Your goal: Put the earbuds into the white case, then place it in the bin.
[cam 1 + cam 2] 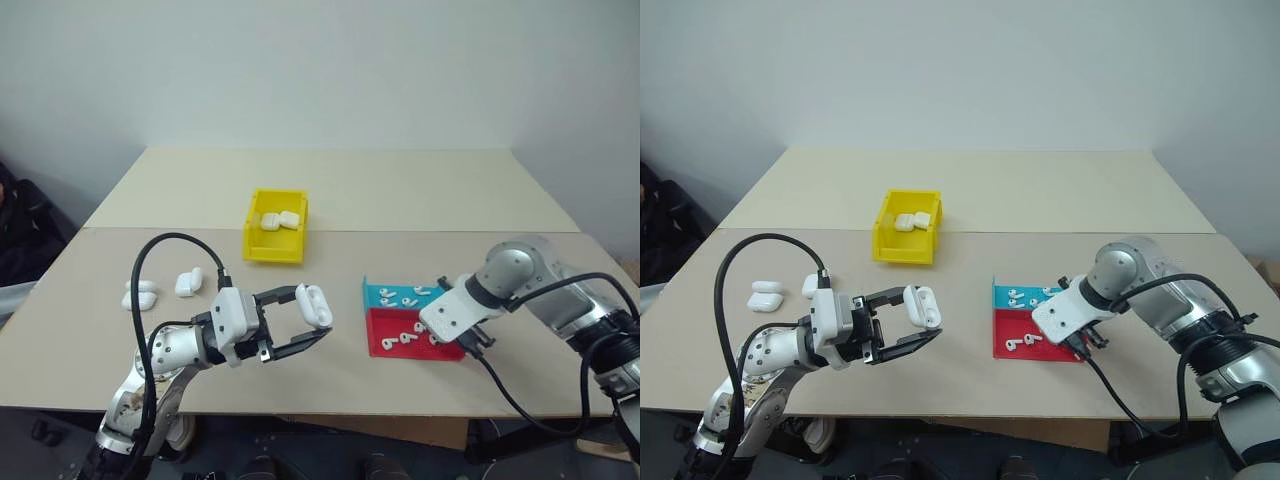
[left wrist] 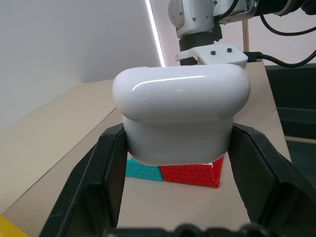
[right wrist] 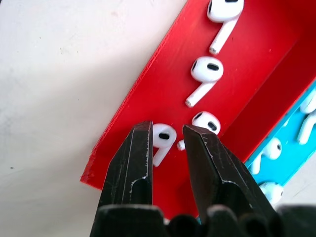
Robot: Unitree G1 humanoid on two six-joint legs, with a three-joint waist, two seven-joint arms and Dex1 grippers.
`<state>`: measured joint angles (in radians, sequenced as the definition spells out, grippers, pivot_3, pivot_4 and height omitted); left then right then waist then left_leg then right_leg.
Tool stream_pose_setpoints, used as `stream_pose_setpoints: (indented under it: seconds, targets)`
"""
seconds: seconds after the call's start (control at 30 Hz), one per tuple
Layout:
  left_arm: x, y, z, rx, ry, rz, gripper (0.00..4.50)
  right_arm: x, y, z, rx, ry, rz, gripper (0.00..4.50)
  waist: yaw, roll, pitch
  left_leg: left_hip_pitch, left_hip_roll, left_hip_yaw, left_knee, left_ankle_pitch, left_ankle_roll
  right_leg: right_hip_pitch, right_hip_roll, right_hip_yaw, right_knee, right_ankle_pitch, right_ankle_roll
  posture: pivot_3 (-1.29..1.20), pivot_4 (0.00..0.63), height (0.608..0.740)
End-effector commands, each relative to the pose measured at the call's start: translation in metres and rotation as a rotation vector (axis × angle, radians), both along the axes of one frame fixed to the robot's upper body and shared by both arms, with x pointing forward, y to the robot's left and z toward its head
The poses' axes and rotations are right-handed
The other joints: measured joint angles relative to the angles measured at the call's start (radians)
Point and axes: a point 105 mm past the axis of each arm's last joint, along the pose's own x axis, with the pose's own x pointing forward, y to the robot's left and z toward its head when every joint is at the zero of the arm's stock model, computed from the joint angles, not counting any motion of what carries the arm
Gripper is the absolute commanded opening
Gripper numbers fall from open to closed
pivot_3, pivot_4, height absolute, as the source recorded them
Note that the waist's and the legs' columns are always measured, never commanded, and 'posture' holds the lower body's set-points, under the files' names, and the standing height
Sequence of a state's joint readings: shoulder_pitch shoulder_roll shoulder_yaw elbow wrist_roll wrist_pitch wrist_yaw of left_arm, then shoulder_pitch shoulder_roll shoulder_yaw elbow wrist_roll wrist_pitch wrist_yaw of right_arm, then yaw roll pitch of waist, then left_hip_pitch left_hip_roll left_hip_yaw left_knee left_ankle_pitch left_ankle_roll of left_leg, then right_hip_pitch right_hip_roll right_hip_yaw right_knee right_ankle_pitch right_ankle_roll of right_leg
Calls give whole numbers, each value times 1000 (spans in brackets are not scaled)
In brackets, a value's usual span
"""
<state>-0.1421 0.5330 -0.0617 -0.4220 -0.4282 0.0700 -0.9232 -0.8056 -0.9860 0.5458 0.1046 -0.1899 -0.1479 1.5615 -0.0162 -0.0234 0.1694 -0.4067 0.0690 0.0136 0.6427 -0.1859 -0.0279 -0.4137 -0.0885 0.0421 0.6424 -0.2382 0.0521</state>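
Left wrist view: left gripper (image 1: 318, 322) clamps the white case (image 1: 314, 305) above the worktop (image 1: 420, 200), presenting it; right gripper (image 3: 168, 143), slightly parted, hovers over earbuds (image 3: 162, 138) in the red tray (image 3: 148, 94); yellow bin (image 1: 275, 245) waits.

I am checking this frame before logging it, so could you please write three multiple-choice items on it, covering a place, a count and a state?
1. Where is the right gripper?
A. over the red tray
B. inside the yellow bin
C. beside the loose cases

2. How many cases lie in the yellow bin?
A. none
B. two
C. five

3. What is the left gripper doing?
A. hanging open
B. holding a white case
C. gripping an earbud

Key: 1 A, its fingers hang above earbuds in the red tray. 2 B, two white shapes lie inside. 3 B, the case sits clamped between its black fingers.
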Motion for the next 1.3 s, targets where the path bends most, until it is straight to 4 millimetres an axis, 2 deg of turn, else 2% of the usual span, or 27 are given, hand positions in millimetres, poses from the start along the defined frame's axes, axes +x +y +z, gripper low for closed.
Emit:
stream_pose_setpoints:
  seconds: [0.03, 0.4, 0.73, 1.03, 1.17, 1.3]
  targets:
    - [-2, -3, 5, 11, -34, -17, 2768, -2, -6, 0, -56, 25, -29, 1279, 1, 0, 0, 0, 0, 0, 0, 0, 0, 0, 0, 0, 0, 0, 0, 0, 150, 740]
    - [-3, -2, 3, 21, -31, -14, 2768, -1, -1, -4, -57, 37, -64, 1279, 1, 0, 0, -1, 0, 0, 0, 0, 0, -1, 0, 0, 0, 0, 0, 0, 150, 740]
    - [-3, -2, 2, 23, -31, -8, 2768, 1, -5, -12, -90, 23, -69, 1279, 1, 0, 0, -4, 0, 0, 0, 0, 0, -4, 0, 0, 0, 0, 0, 0, 150, 740]
    - [-2, -1, 1, 31, -30, -3, 2768, 2, -5, -11, -82, 22, -76, 1279, 1, 0, 0, -4, 0, 0, 0, 0, 0, -5, 0, 0, 0, 3, 6, 0, 150, 740]
    - [-1, -1, 1, 35, -30, -1, 2768, 0, 10, 8, 54, 12, -48, 1279, -1, 0, 0, -5, 0, 0, 0, 0, 0, -5, 0, 0, 0, 3, 6, 0, 150, 740]
    - [-2, -1, 2, 36, -29, -1, 2768, 6, 5, 25, 114, -39, -116, 1279, 2, 0, 0, -5, 0, 0, 0, 0, 0, -6, 0, 0, 0, 4, 6, 0, 150, 740]
